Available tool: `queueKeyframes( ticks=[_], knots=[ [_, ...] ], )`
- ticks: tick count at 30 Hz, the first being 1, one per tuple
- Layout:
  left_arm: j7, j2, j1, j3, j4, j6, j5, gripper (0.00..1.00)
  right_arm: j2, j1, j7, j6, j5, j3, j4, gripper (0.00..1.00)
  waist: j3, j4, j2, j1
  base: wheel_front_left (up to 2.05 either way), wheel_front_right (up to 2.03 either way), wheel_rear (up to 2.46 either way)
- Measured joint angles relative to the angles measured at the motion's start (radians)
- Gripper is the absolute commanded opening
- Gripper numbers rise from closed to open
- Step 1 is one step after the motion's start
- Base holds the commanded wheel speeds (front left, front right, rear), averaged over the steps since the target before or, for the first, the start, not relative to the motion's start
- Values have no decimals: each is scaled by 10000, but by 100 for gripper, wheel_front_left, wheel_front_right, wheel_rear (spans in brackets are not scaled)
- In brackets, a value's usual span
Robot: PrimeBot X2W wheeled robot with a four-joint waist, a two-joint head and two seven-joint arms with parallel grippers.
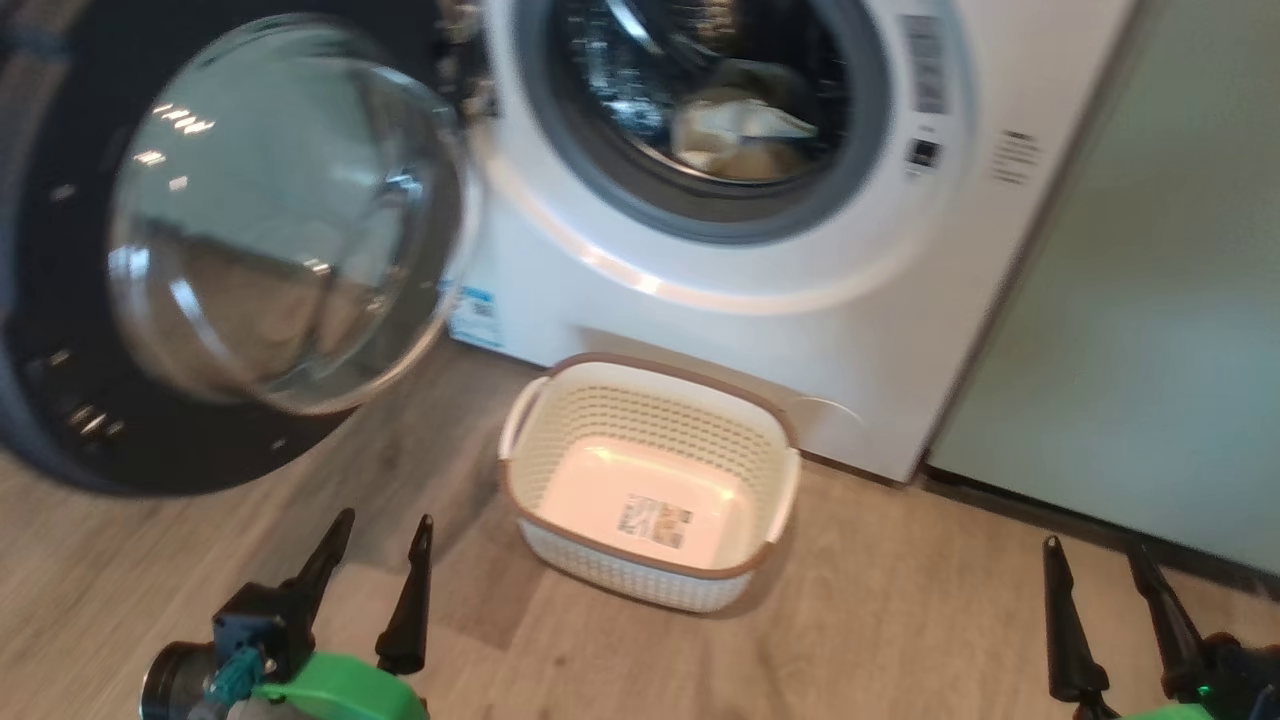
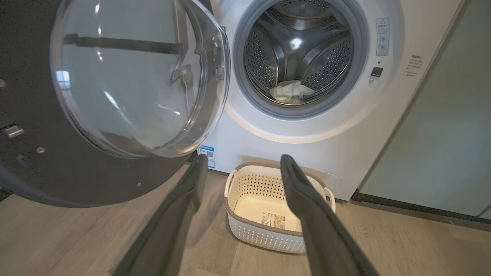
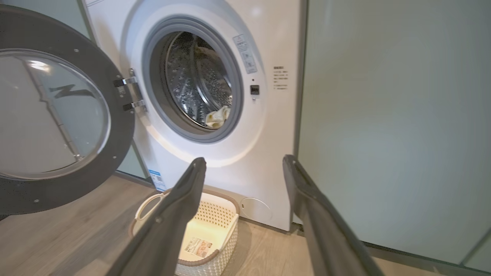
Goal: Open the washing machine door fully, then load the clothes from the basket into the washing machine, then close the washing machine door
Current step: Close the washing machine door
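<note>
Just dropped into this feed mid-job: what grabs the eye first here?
The big washing machine door hangs wide open at the left, its glass bulging toward the camera. Pale clothes lie in the drum of the washing machine, while the basket on the floor in front stands empty. The left hand and right hand hover low, open and holding nothing.

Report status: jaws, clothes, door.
Left jaws open, right jaws open, both empty. Clothes inside washing machine; basket empty. Door wide open; basket on floor near its swing.

Pale green cabinet point(image 1: 1150, 300) stands on what looks like wood-grain floor point(image 1: 900, 620).
</note>
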State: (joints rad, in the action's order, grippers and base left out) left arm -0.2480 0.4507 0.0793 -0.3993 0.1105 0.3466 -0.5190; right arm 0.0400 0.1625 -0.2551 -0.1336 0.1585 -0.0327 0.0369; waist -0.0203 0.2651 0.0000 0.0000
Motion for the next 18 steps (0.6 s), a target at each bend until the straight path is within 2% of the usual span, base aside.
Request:
queueKeyframes(
  ticks=[10,18],
  knots=[
    [0,79,8,12,17,12,0,100,-8,0,0,0,65,-151,29,100,-141,1509,0,0,0,0,0],
    [13,155,13,21,65,42,0,100,-12,-1,0,0,163,-301,121,100,-229,2053,0,0,0,0,0]
  ],
)
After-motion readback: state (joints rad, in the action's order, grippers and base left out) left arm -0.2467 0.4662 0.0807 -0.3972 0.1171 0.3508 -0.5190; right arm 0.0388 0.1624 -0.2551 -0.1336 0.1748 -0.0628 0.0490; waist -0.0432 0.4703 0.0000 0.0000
